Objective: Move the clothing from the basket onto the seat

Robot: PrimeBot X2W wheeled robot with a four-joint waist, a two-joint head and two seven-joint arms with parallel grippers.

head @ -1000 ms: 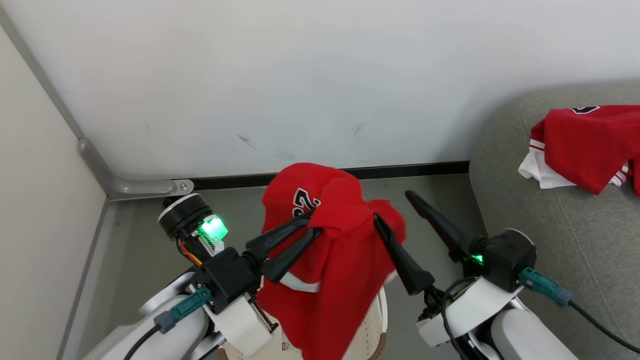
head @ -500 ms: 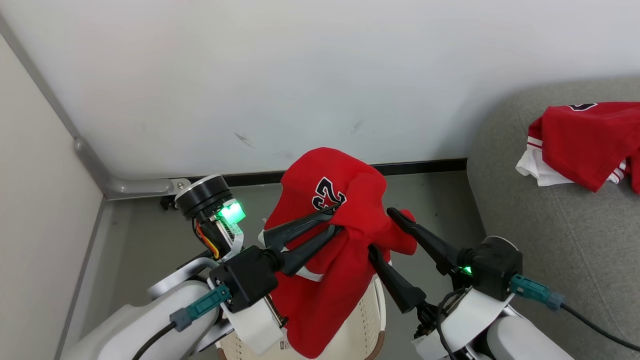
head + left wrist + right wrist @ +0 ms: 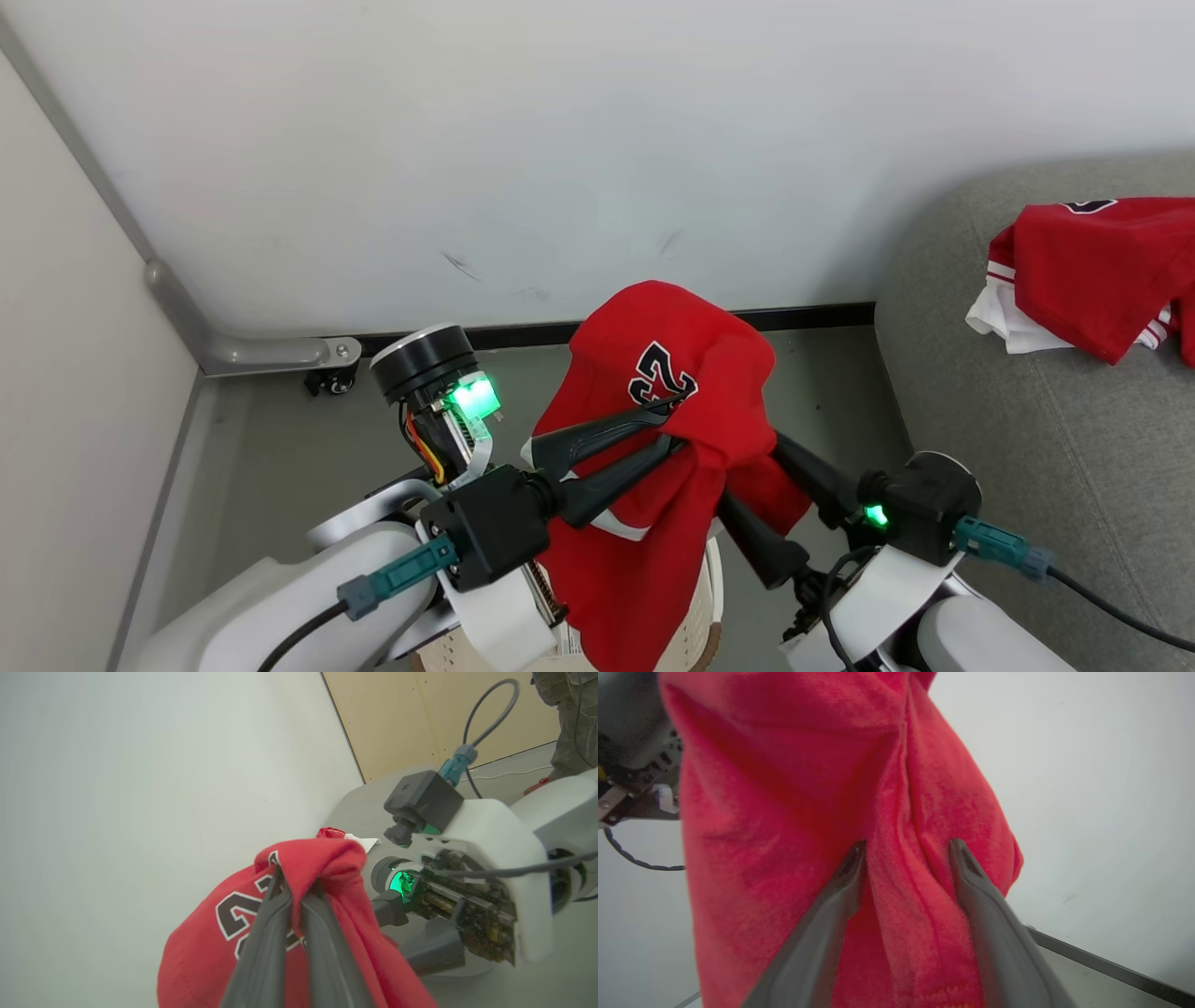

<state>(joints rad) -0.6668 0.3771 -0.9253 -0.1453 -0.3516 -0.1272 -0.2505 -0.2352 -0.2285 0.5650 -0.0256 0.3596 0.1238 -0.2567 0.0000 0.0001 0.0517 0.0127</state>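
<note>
forearms [image 3: 280,616] white, glossy | wrist blocks [image 3: 485,537] black, boxy | fingers [image 3: 607,433] long, dark, tapered | plugs [image 3: 392,574] teal | cables [image 3: 1120,609] black | lights [image 3: 471,397] green | joint cap [image 3: 420,357] round, black, silver-rimmed

Bright, even, diffuse light fills the scene; shadows on the pale wall [image 3: 560,140] are faint and soft. A green lamp [image 3: 473,397] glows with slight glare. The head view is sharp; close up in the right wrist view, the red cloth [image 3: 808,788] looks soft and grainy.

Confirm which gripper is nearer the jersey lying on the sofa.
Right. The right gripper reaches into the held garment from the side toward the sofa; the left gripper, shut on that garment, sits further left, farther from the jersey.
</note>
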